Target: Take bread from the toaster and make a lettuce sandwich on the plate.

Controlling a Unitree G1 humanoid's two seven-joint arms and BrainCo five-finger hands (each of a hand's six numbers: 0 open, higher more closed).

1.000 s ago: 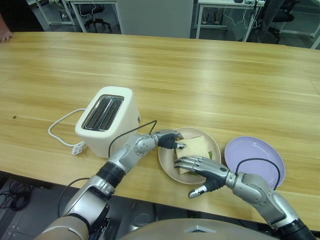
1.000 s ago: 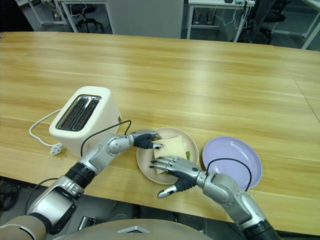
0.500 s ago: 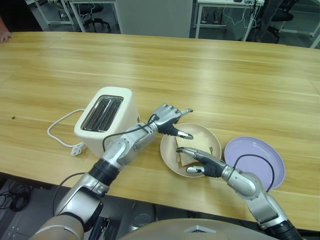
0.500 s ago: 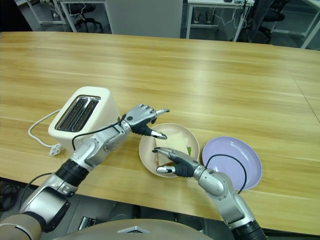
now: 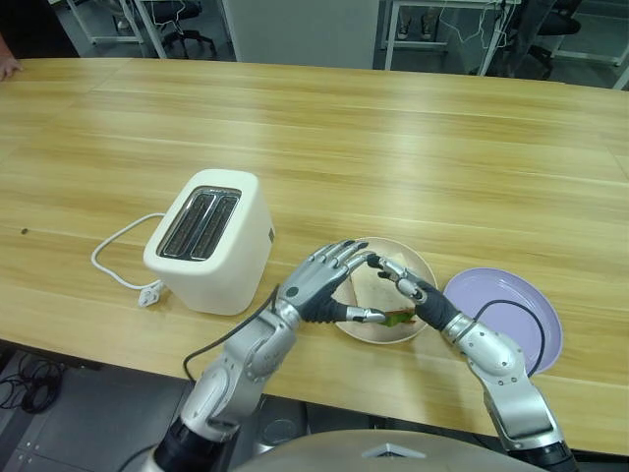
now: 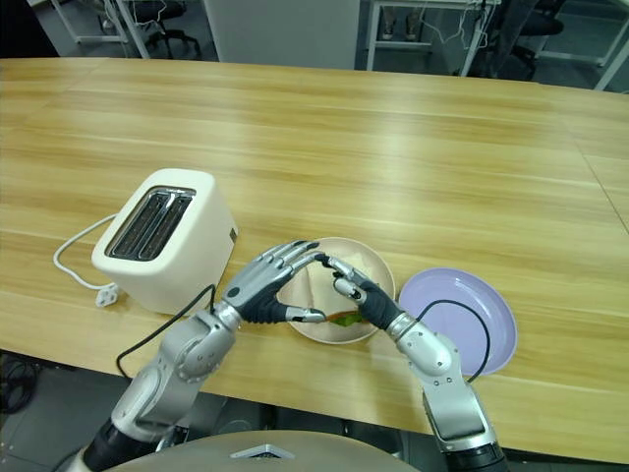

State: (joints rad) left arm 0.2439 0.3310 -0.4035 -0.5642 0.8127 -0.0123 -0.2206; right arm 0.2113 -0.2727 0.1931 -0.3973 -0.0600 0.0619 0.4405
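Note:
The cream toaster [image 5: 206, 241] stands left of a beige plate [image 5: 418, 265], its two slots dark. On the plate lies a sandwich of pale bread [image 5: 371, 288] with a bit of green lettuce [image 5: 398, 317] sticking out at the near side. My left hand [image 5: 324, 285] hovers over the plate's left edge, open, fingers spread toward the right and holding nothing. My right hand [image 5: 408, 290] is over the sandwich from the right, fingers stretched out; its tips almost meet those of the left hand. Both hands hide much of the bread.
An empty purple plate [image 5: 506, 315] lies just right of the beige one. The toaster's white cord and plug [image 5: 113, 265] trail to its left. The wide wooden table [image 5: 393, 147] stretches behind; its near edge runs close under both forearms.
My left hand has come down and back from above the plate's far-left side to its near-left edge. My right hand has risen from the plate's near rim to over the sandwich.

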